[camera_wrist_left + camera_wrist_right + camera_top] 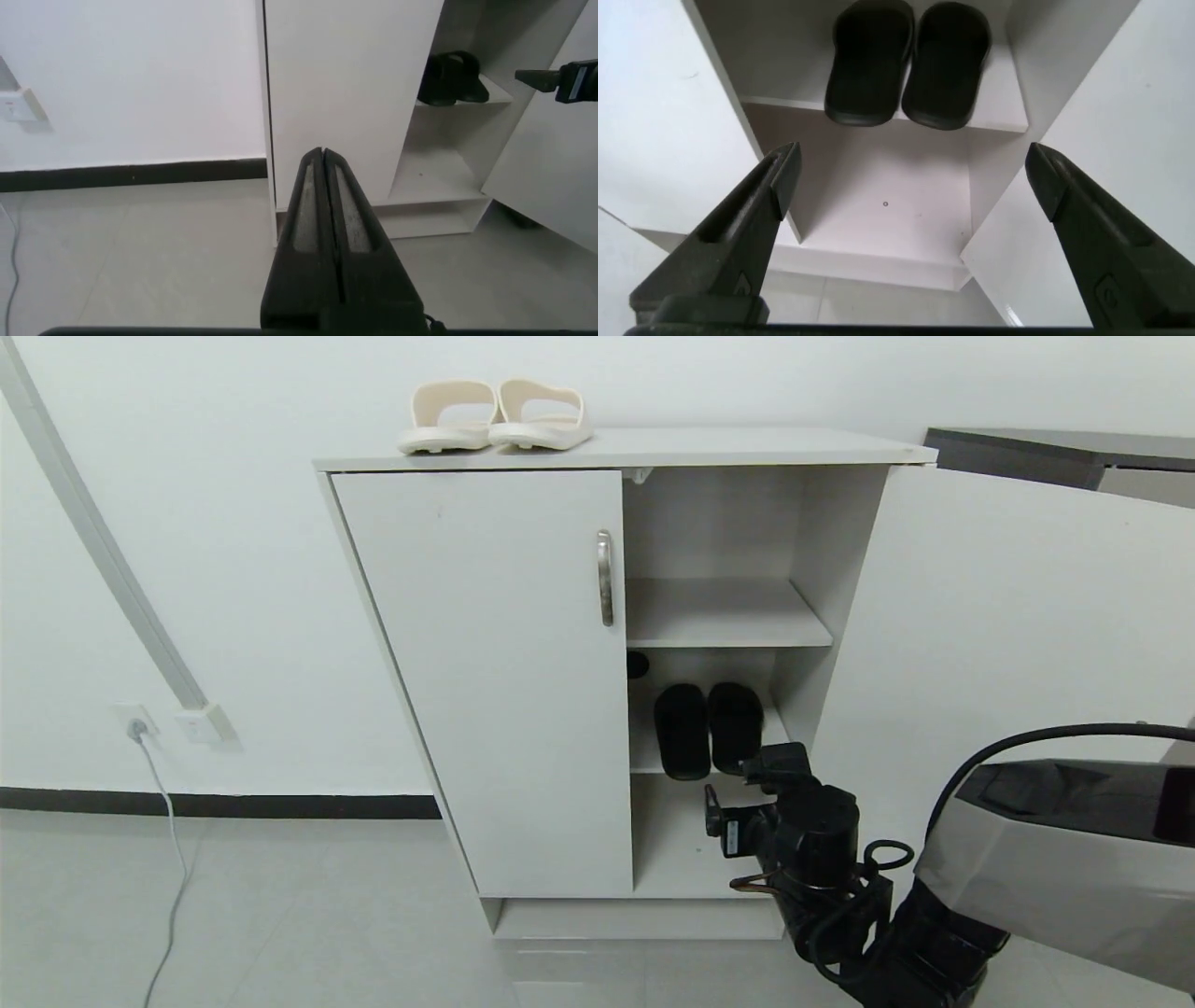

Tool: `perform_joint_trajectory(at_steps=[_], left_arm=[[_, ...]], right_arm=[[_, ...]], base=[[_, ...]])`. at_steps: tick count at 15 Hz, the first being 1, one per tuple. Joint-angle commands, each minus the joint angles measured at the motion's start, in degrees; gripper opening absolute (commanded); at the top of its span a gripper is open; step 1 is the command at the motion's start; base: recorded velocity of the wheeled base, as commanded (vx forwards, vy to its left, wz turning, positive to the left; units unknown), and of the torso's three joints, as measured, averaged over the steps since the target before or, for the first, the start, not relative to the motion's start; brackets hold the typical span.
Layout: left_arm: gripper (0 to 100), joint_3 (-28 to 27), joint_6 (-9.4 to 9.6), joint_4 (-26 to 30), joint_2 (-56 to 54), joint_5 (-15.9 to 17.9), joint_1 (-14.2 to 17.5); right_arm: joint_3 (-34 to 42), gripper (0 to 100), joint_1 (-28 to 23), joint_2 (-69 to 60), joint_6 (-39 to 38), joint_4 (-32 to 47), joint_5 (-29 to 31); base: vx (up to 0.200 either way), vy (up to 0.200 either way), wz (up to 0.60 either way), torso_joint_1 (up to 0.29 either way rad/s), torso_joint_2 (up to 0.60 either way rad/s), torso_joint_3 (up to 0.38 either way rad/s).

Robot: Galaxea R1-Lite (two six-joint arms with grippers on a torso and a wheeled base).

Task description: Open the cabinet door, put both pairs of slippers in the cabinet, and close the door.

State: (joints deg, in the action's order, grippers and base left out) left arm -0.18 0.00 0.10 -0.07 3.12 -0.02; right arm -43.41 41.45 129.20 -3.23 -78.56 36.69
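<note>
The white cabinet (pixel 747 448) stands against the wall with its right door (pixel 1008 635) swung wide and its left door (pixel 485 681) closed, a metal handle (pixel 605 577) on that door's inner edge. The pair of black slippers (pixel 707 728) lies side by side on the middle shelf of the open right compartment, toes pointing inward. The right gripper (pixel 775 765) hangs just in front of that compartment, a little below the shelf edge; its fingers (pixel 771 182) are spread wide apart and grasp nothing. In the right wrist view the black slippers (pixel 906 61) sit just beyond the gap between the fingers, not touching either one. The pair of cream slippers (pixel 495 418) rests on the cabinet top, above the closed door, well apart from both arms. The left gripper (pixel 322 154) is low over the tiled floor (pixel 140 252), facing the closed door from a distance; its fingers are pressed flat together, empty.
</note>
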Motion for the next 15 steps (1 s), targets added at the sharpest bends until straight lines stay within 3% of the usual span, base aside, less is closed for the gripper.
perform_joint_trajectory(at_steps=[1, 8, 15], left_arm=[[0, 0.0, 0.09, 0.0, 0.1, 0.0, 0.0], [0, 0.0, 0.00, 0.0, 0.1, 0.0, 0.0], [0, 0.0, -0.09, 0.0, 0.1, 0.0, 0.0]], right_arm=[[0.0, 100, 0.1, 0.3, 0.0, 0.0, 0.0], [0.0, 100, 0.0, 0.3, 0.6, -0.1, 0.0], [0.5, 100, 0.0, 0.3, 0.7, -1.2, -0.2]], base=[[0.000, 0.000, 0.00, 0.000, 0.00, 0.000], [0.000, 0.000, 0.00, 0.000, 0.00, 0.000], [0.000, 0.200, 0.00, 0.005, 0.00, 0.005]])
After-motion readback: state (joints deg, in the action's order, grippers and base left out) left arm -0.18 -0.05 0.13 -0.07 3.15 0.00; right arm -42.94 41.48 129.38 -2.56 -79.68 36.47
